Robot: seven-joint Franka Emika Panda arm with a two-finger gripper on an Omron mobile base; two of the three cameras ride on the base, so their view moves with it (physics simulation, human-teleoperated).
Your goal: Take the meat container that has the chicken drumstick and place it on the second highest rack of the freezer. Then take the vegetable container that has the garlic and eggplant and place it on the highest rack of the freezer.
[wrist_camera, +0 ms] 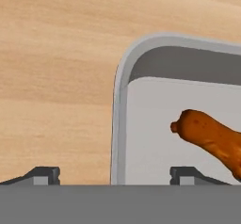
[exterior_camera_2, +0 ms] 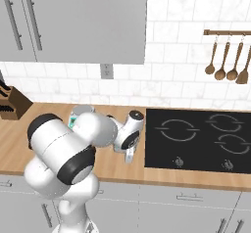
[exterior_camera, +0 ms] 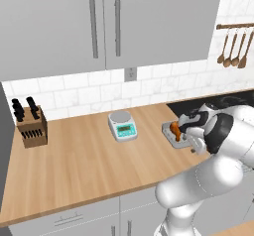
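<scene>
The meat container (wrist_camera: 123,124) is a shallow grey tray on the wooden counter, holding the orange-brown chicken drumstick (wrist_camera: 209,136). In the left base view the meat container (exterior_camera: 167,129) lies right of the scale, with the chicken drumstick (exterior_camera: 174,128) just in front of my hand. My gripper (wrist_camera: 115,173) is open and low over the tray, one fingertip (wrist_camera: 47,173) outside the rim and the other over the tray floor. The gripper (exterior_camera: 182,140) (exterior_camera_2: 130,156) points down at the counter, and my arm hides the tray in the right base view. The vegetable container and the freezer's racks are out of view.
A kitchen scale (exterior_camera: 122,125) sits mid-counter and a knife block (exterior_camera: 31,126) stands at the far left. A black cooktop (exterior_camera_2: 196,139) lies right of the tray. Wooden utensils (exterior_camera_2: 228,60) hang on the wall, with grey upper cabinets (exterior_camera: 104,22) overhead.
</scene>
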